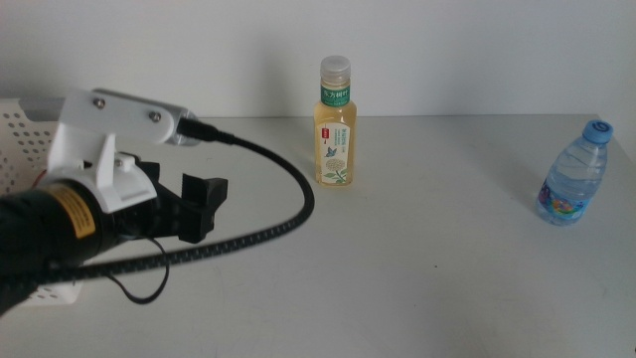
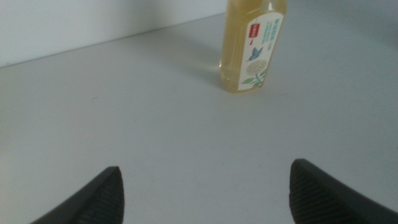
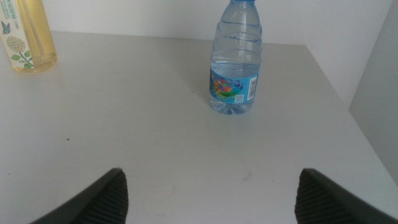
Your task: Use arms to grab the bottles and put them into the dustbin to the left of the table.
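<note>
My left gripper (image 1: 199, 207) is open and empty above the table's (image 1: 427, 278) left part, beside the white dustbin (image 1: 22, 134). It points toward the pale-yellow tea bottle (image 1: 335, 124), which stands upright at the back middle, well ahead of the jaws in the left wrist view (image 2: 252, 50). The small blue-capped water bottle (image 1: 573, 177) stands upright at the far right. My right gripper (image 3: 208, 196) is open and empty, out of the middle view, with the water bottle (image 3: 235, 62) standing ahead of it. The red soda can is barely in view in the dustbin, behind my left arm.
The dustbin's perforated wall shows at the left edge, mostly hidden behind my left arm. A black cable (image 1: 288, 199) arcs from the left wrist over the table. The table's right edge (image 3: 348, 106) runs close past the water bottle. A white wall stands behind.
</note>
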Motion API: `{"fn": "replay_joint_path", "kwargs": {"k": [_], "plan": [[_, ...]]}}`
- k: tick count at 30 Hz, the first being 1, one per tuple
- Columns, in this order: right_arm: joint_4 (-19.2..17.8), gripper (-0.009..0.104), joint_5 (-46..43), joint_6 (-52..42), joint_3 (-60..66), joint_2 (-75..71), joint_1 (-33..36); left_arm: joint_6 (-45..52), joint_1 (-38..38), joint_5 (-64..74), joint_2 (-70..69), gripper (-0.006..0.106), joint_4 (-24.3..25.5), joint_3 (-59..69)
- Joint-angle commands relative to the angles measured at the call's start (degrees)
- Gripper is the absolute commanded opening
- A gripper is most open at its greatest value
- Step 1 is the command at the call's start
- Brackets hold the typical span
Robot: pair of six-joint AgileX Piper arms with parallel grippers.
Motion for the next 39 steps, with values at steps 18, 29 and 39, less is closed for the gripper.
{"fn": "replay_joint_path", "kwargs": {"k": [18,29,39], "plan": [[-0.48,0.078,-4.02,-0.38,-0.57,-1.23,-0.39,-0.78,-0.4,-36.81,4.96,0.088,-8.87,15.89],[-0.48,0.078,-4.02,-0.38,-0.57,-1.23,-0.39,-0.6,-0.3,-49.77,13.46,0.088,-8.78,15.89],[-0.48,0.078,-4.02,-0.38,-0.57,-1.23,-0.39,9.29,-1.67,-59.0,26.14,0.088,-7.36,6.61]]}}
